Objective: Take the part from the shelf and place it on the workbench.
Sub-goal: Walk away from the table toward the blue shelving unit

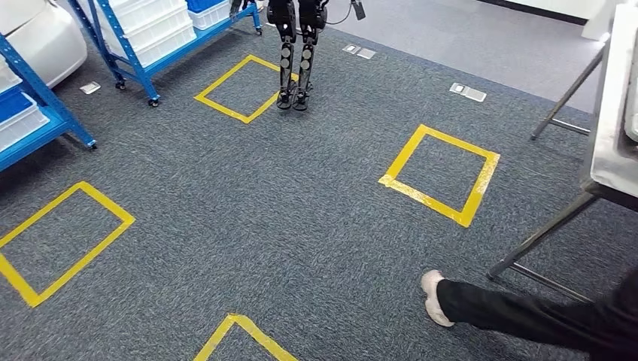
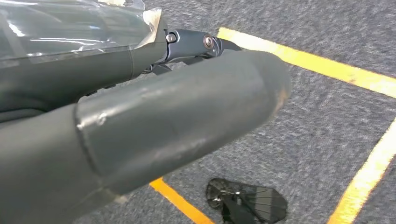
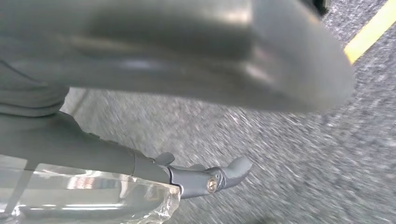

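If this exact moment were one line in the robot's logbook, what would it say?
phase: crossing carpet | left hand: holds nothing | right hand: holds nothing | shelf: far left | workbench: right | person's leg: near right

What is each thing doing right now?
left hand, open, holding nothing
right hand, open, holding nothing
shelf, loaded with bins
workbench, standing on the right
other robot, upright near the shelf
shoe, on the carpet
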Tool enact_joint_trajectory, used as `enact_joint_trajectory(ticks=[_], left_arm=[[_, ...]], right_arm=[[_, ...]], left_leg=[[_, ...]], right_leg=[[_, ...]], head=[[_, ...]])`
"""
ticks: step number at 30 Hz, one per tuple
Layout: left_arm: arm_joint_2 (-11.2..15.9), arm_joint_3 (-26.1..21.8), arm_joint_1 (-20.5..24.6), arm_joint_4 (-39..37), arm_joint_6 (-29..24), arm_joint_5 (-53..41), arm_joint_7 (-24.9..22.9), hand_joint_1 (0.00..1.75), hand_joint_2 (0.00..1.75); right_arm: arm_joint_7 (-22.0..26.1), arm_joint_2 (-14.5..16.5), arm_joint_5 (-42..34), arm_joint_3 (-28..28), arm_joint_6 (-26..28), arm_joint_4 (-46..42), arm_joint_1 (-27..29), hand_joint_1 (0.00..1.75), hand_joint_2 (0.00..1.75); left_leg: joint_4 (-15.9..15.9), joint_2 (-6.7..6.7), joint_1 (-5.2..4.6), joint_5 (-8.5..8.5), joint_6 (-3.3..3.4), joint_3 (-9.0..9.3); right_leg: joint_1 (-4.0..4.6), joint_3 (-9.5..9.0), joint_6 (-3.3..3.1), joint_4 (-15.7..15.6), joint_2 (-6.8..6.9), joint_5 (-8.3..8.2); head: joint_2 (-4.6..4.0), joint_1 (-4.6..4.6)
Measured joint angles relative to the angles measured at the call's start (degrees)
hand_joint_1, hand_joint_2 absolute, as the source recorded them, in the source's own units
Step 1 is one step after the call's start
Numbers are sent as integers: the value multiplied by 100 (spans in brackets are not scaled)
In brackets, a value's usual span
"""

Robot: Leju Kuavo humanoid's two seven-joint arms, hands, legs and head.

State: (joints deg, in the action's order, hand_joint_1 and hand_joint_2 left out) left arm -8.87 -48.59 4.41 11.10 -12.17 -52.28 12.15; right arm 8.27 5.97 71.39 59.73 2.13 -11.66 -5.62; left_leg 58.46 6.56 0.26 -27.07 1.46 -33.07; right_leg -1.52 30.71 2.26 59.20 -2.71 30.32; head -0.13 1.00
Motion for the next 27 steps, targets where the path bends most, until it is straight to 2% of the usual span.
enact_joint_trajectory(ticks=[2,4,6,8,9,10,11,13,15,16,17,18,20,21,22,23,24,25,26,27], left_arm=[[5,0,-17,0,0,0,-4,0,0],[11,0,-37,0,-1,-2,-5,0,0],[11,1,-27,0,-1,-2,-7,0,0],[10,1,-14,0,0,-2,-7,0,0],[10,1,-18,0,0,-2,-7,0,0],[10,1,-26,0,0,-2,-7,0,0],[11,1,-33,0,0,-4,-7,0,0],[15,0,-26,0,0,-10,-8,0,0],[16,1,0,0,1,-17,-8,0,0],[16,1,7,0,1,-20,-8,0,0],[15,1,8,0,2,-22,-9,0,0],[15,1,3,0,3,-24,-11,0,0],[14,0,0,0,4,-26,-21,0,0],[14,0,7,0,4,-26,-26,0,0],[13,0,17,0,4,-26,-30,0,0],[11,0,24,0,4,-26,-33,0,0],[9,0,26,0,4,-26,-34,0,0],[5,0,21,0,4,-26,-35,0,0],[1,0,16,0,4,-26,-37,0,0],[-4,0,11,0,4,-26,-39,0,0]], right_arm=[[-3,1,8,-5,-3,-1,-13,0,0],[-5,3,10,-9,-3,-1,-24,0,0],[-4,5,11,-11,-4,-1,-14,0,0],[-4,3,13,-11,-5,-1,13,0,0],[-5,2,13,-11,-5,-1,19,0,0],[-5,1,13,-11,-5,-1,19,0,0],[-5,1,14,-11,-5,-1,14,0,0],[-5,4,17,-11,-7,-1,6,0,0],[-5,4,19,-11,-8,-1,5,0,0],[-5,4,21,-11,-8,-1,4,0,0],[-5,4,25,-13,-8,-1,-3,0,0],[-5,5,31,-15,-8,-1,-12,0,0],[-5,4,41,-21,-8,-1,-21,0,0],[-6,2,43,-22,-9,-1,-13,0,0],[-7,-1,44,-22,-10,-1,1,0,0],[-8,-2,44,-22,-11,-1,18,0,0],[-9,-5,45,-22,-12,-1,33,0,0],[-10,-9,45,-22,-12,-1,41,0,0],[-11,-14,45,-22,-12,-1,43,0,0],[-12,-21,45,-22,-12,-1,41,0,0]], left_leg=[[-5,67,6,11,-47,-24],[103,-148,11,-61,-93,-83],[622,-494,8,-345,-137,-331],[1341,-608,22,-644,-161,-705],[1533,-622,28,-674,-162,-815],[1528,-635,31,-600,-154,-826],[1314,-667,30,-438,-135,-725],[581,-890,-6,-99,-69,-349],[135,-1062,-61,14,-16,-126],[95,-1057,-87,-10,-5,-118],[74,-978,-90,-1,13,-119],[35,-912,-76,18,35,-100],[-49,-779,-35,70,88,-50],[-74,-713,-15,93,107,-32],[-78,-636,-12,99,119,-33],[-77,-552,-10,102,123,-35],[-75,-464,-8,102,123,-34],[-72,-380,-6,101,121,-31],[-68,-296,0,99,114,-24],[-61,-214,7,94,100,-18]], right_leg=[[11,-20,-81,-4,70,-23],[-2,-40,-143,-18,160,-41],[12,-53,-218,-29,284,-32],[44,-63,-279,-28,441,-4],[54,-68,-295,-28,517,8],[61,-78,-308,-28,583,18],[68,-93,-317,-28,646,30],[93,-133,-315,-28,761,61],[130,-147,-273,-32,864,100],[144,-161,-245,-41,918,115],[153,-184,-222,-59,979,125],[156,-205,-198,-56,966,142],[147,-138,-177,160,701,274],[130,-3,-185,441,516,405],[115,179,-199,811,389,559],[103,380,-203,1187,340,688],[94,531,-184,1441,324,743],[86,601,-145,1516,316,713],[72,556,-85,1344,301,580],[47,419,-15,977,237,383]], head=[[0,7],[0,23],[0,52],[0,65],[0,65],[0,66],[0,66],[0,66],[0,59],[0,55],[0,56],[0,54],[0,46],[0,38],[0,34],[0,28],[0,27],[0,26],[0,26],[0,26]])
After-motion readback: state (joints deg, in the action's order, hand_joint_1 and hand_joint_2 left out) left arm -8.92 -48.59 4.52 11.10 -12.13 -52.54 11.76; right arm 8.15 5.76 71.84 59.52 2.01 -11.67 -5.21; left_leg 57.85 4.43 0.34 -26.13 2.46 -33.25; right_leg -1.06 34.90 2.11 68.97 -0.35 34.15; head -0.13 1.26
